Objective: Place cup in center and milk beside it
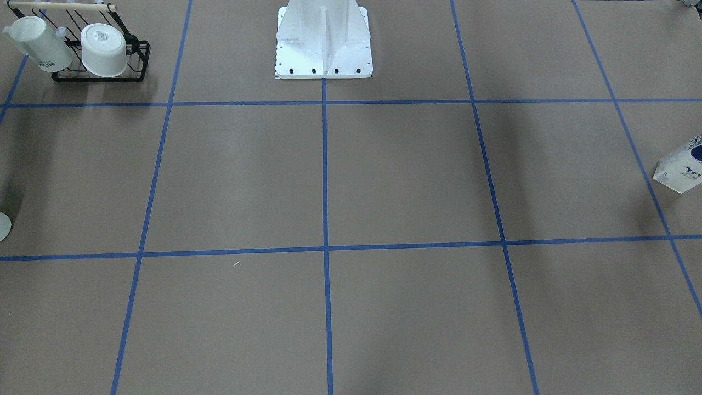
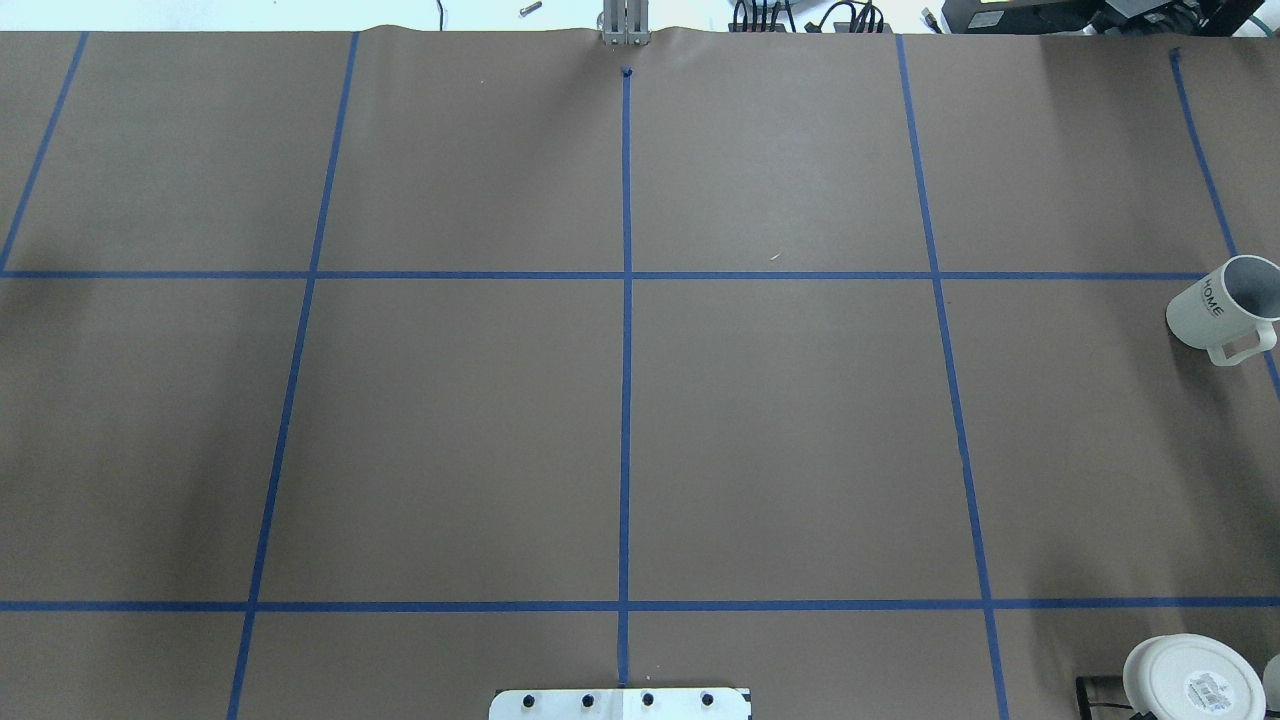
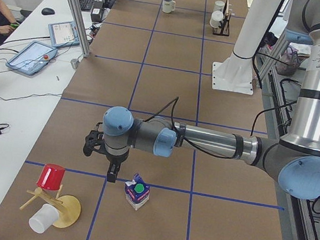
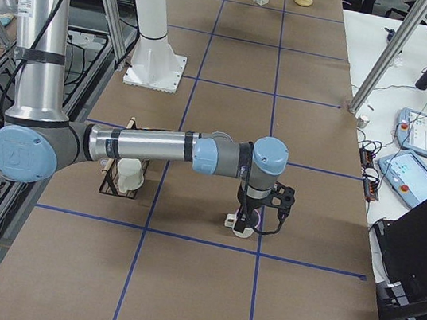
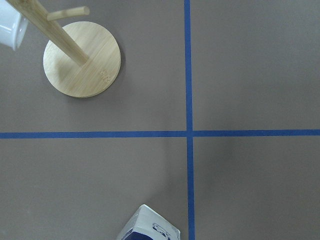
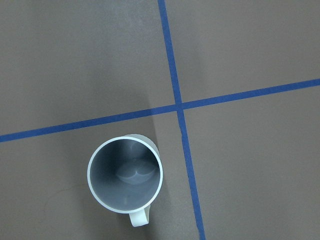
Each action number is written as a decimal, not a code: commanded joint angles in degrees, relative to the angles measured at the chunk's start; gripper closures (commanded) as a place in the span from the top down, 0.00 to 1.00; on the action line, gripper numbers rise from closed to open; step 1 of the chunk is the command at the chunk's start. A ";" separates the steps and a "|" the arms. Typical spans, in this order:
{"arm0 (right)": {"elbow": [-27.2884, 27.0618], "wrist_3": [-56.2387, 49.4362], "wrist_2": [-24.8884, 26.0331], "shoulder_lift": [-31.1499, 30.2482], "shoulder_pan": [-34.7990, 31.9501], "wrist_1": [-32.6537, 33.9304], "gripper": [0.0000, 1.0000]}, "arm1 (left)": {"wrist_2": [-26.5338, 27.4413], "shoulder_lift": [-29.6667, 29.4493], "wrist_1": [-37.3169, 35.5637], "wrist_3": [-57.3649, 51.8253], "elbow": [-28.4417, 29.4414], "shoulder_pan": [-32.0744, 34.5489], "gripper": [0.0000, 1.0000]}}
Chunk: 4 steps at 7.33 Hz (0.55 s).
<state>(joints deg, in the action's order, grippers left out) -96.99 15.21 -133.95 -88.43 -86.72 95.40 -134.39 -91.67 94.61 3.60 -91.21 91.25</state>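
"Where is the cup?"

"The cup (image 2: 1222,305) stands at the far right end of the brown-papered table (image 2: 780,430), which is gridded in blue tape (image 2: 626,400). A white bench (image 3: 7,104) with tablets (image 3: 31,57) runs alongside."

"And the fingers?"

"The right gripper (image 4: 246,223) hangs directly over it. I cannot tell how wide its fingers are."

"The milk?"

"The milk (image 3: 137,191) is at the left end. The left gripper (image 3: 111,173) is just beside it, apart, and I can't tell its opening either."

"Which way do they point?"

"Both are upright. The cup's mouth is up with its handle toward the robot's side, and the carton's green cap is on top."
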 commanded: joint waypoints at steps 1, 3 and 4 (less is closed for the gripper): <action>-0.05 -0.53 -0.34 -0.51 -0.29 -0.48 1.00 | 0.00 0.00 0.04 0.00 -0.11 0.06 0.98; 0.39 -0.53 0.10 -1.04 -0.29 -0.48 1.00 | 0.00 0.00 0.04 0.00 -0.11 -0.02 0.98; 0.31 -0.53 0.10 -1.04 -0.29 -0.48 1.00 | 0.00 0.00 0.04 0.00 -0.02 -0.02 0.98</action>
<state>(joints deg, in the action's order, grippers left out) -96.68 14.71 -133.91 -89.36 -87.01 94.95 -134.38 -91.67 94.66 3.60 -91.27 91.27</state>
